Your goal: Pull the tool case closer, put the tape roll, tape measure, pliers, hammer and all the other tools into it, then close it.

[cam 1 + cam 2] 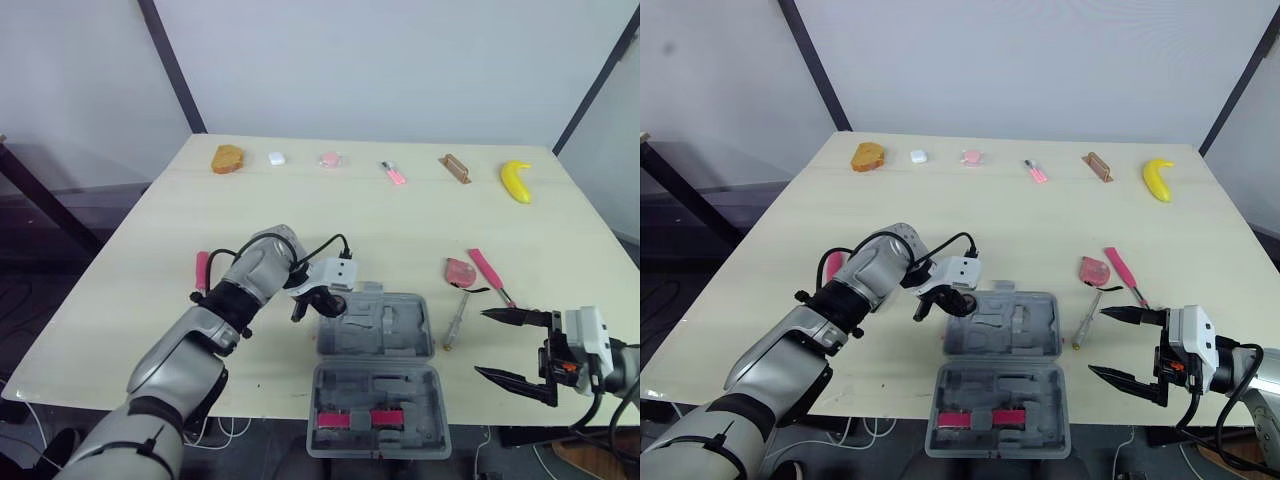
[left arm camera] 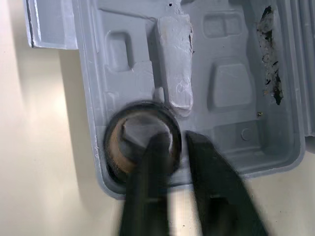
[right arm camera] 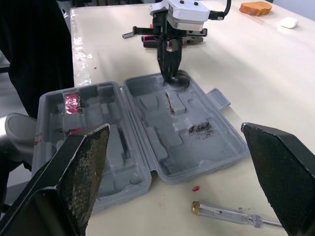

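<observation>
Tool case (image 1: 390,340) open, wooden table (image 1: 330,215), white wall (image 1: 380,60)

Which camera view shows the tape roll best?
The left wrist view: the tape roll sits in a corner of the case, its rim between the fingers of the left gripper. The right wrist view shows it small, under that gripper. In the eye views the gripper covers it mostly.

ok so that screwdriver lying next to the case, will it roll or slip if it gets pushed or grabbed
The screwdriver looks slim and round, lying flat on the smooth table, so a sideways nudge would probably roll it. It seems stiff and light. Its glossy clear handle may slip in a loose grip.
</observation>
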`<act>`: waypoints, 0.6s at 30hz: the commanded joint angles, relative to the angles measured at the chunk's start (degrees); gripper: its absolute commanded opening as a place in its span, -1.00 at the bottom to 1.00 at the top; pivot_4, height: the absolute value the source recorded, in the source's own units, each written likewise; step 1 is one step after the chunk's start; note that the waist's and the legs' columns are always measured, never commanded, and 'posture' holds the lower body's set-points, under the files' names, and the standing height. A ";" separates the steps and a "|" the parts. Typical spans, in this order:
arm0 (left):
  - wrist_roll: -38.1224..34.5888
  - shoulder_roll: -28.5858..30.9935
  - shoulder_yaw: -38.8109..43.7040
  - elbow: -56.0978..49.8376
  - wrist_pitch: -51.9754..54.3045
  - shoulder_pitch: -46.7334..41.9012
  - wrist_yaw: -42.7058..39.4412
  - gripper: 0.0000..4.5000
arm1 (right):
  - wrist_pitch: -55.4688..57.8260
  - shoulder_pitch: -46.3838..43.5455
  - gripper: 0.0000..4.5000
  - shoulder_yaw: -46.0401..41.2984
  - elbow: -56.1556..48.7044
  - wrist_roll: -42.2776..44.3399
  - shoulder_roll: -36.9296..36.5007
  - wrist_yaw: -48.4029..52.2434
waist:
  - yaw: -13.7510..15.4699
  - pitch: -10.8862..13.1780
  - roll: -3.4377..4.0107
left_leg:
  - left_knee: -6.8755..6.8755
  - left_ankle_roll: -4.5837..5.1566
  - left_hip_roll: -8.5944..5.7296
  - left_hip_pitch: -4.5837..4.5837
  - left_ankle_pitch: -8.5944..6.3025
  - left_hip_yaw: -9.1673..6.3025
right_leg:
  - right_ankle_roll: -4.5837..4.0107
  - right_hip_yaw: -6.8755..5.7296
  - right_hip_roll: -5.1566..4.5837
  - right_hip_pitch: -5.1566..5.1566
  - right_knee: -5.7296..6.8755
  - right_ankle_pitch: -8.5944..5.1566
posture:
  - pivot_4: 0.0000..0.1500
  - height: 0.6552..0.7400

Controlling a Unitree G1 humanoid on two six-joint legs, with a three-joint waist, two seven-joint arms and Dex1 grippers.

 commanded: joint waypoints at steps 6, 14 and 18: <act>0.21 0.16 -0.32 -2.09 -0.33 -0.83 -0.95 0.97 | -1.21 -0.45 1.00 -0.35 -0.10 0.06 0.08 -0.01 | -0.02 0.00 0.00 | 0.00 0.00 0.00 0.00 0.00 -0.01 | 0.00 0.00 0.00 0.00 0.01 0.00 | 1.00 1.00; -0.27 0.97 0.12 -5.61 0.55 -2.12 -1.98 0.97 | -1.54 -0.54 1.00 -0.28 0.34 -0.01 -0.01 0.01 | 0.00 0.00 0.00 | 0.00 0.00 0.00 0.00 0.00 0.00 | 0.00 0.00 0.00 0.00 0.00 0.00 | 1.00 1.00; -1.89 1.55 0.97 -8.41 2.15 -1.99 -3.08 0.97 | -1.67 -0.44 1.00 -0.30 0.35 0.02 -0.01 -0.02 | -0.02 0.00 0.00 | 0.00 0.00 0.00 0.00 0.00 0.00 | 0.00 0.01 0.00 0.00 0.00 0.00 | 1.00 1.00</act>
